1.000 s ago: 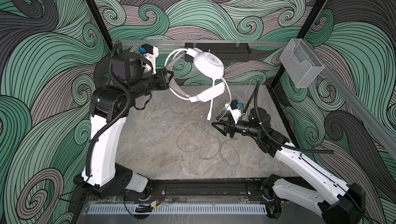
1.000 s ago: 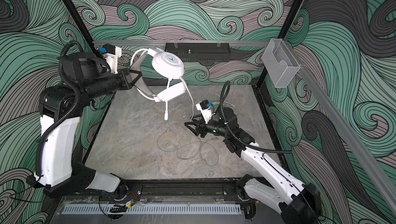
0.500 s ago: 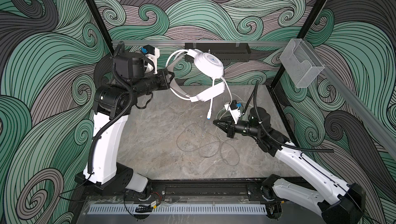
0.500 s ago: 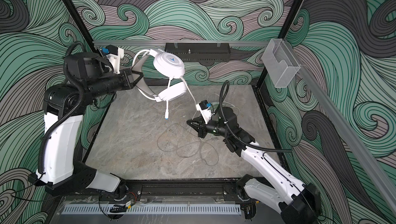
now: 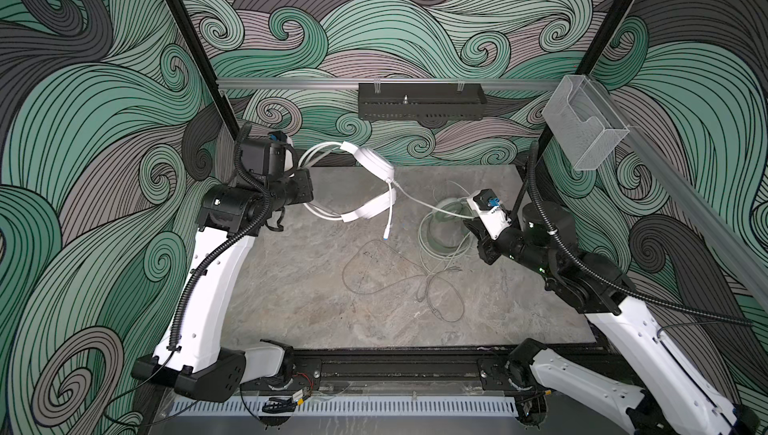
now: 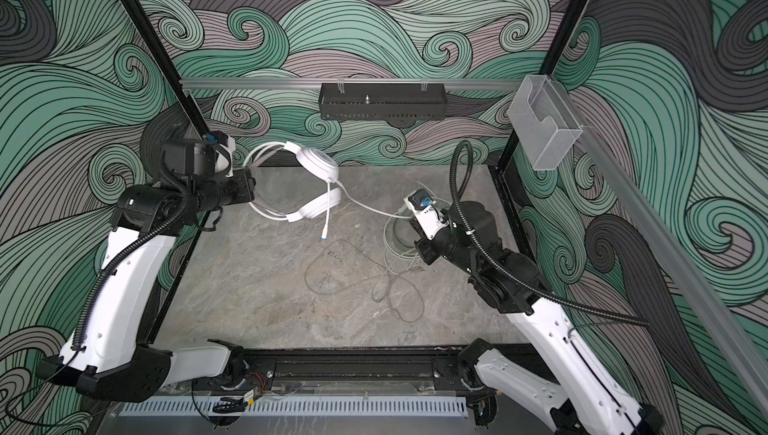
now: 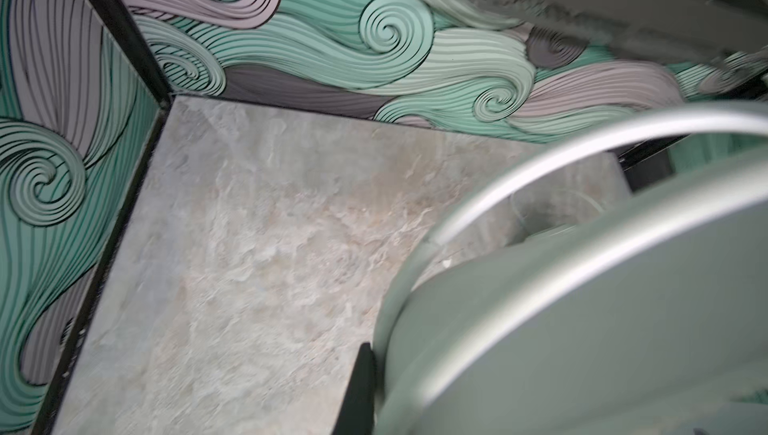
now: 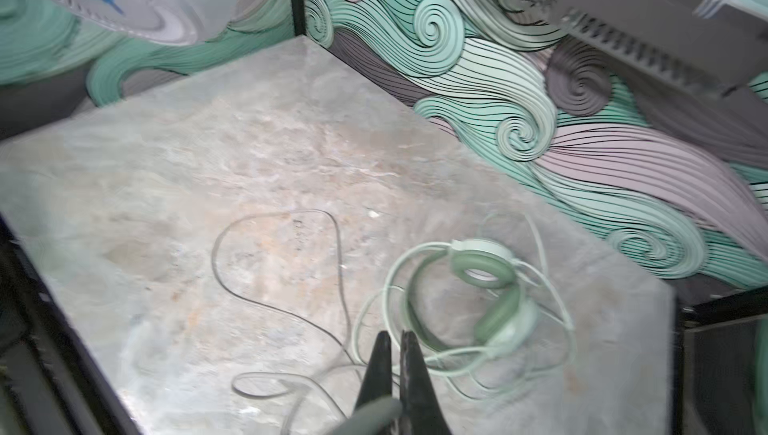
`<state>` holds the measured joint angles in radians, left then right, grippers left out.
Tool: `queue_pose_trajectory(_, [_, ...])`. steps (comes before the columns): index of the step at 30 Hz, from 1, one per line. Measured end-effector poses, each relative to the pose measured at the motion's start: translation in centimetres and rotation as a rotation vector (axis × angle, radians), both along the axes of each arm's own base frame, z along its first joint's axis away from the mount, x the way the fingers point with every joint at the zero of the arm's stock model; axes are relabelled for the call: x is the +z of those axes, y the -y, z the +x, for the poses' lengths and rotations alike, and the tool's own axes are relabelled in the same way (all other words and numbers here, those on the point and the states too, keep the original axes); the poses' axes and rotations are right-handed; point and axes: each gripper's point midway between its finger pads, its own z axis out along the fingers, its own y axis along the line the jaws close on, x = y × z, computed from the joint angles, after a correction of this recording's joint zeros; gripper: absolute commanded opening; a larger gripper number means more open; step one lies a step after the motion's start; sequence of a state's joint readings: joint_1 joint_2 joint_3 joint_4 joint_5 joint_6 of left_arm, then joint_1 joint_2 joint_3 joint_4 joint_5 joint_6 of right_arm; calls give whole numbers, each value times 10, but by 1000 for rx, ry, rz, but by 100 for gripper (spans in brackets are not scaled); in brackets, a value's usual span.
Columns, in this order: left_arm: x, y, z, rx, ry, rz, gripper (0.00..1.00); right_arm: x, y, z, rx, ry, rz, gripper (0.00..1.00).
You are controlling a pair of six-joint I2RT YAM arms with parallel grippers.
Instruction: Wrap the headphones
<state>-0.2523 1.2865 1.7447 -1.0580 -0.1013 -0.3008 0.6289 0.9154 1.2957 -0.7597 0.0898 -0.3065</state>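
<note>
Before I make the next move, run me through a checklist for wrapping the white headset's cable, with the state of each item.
1. Left end effector shut on the white over-ear headset at its headband: ok.
2. Headset lifted off the grey stone-look tabletop: ok.
3. Right end effector shut on the thin white cable, which runs straight to it from the earcup: ok.
4. Cable wound round the headset: not ok, no turns yet.
5. Pale mint green headset out of the way: not ok, it lies close by the right end effector.
6. Which headset the loose grey cable loop belongs to: cannot tell.
</note>
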Motion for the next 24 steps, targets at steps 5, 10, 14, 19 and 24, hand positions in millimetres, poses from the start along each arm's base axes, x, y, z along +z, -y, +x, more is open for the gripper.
queue_pose_trajectory(5, [-39,-4,5,-12,-66,105,0,26,7,4,-24,119,-210,0])
queue_pose_trajectory(10, [-60,17,2,-132,-92,198,0,39,-31,8,47,230,-411,0])
queue_pose_trajectory(14, [-63,42,-3,-250,-69,248,0,35,-73,12,116,273,-541,0])
queue_pose_trajectory(19, [-71,67,-20,-373,-51,285,0,43,-106,26,121,280,-578,0])
queue_pose_trajectory(24, [-82,89,-42,-497,-46,305,0,41,-117,36,111,257,-621,0])
